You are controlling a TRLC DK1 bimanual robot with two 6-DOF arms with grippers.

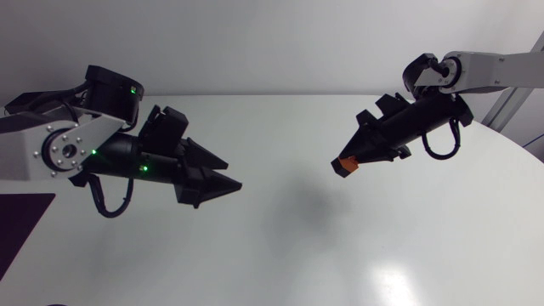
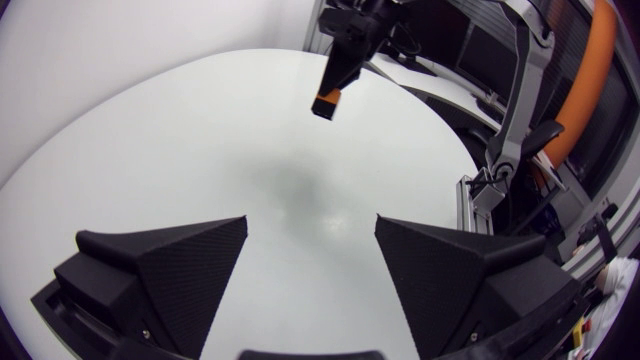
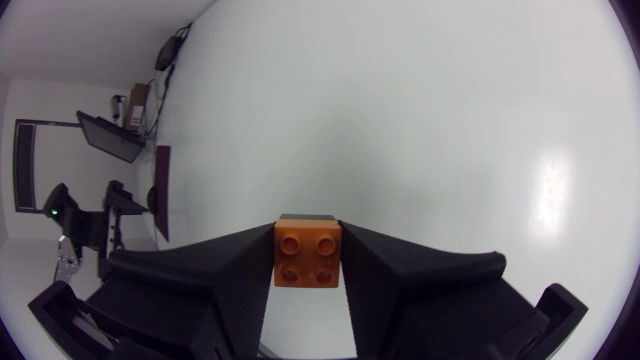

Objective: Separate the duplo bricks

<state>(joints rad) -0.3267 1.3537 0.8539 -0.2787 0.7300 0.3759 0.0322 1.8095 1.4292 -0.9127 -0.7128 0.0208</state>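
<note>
An orange duplo brick (image 1: pixel 347 164) hangs above the table's right half, with my right gripper (image 1: pixel 342 163) shut on it. In the right wrist view the orange brick (image 3: pixel 308 258) shows its studs between the two fingers (image 3: pixel 230 270), and a dark piece (image 3: pixel 308 217) sits against its far side. From the left wrist view the brick (image 2: pixel 328 99) looks orange with a black end. My left gripper (image 2: pixel 312 225) is open with nothing between its fingers. It hovers over the table's left half (image 1: pixel 228 182), well apart from the brick.
The white table (image 1: pixel 289 246) has a rounded edge at the right. A dark mat (image 1: pixel 21 229) lies at its left edge, below my left arm.
</note>
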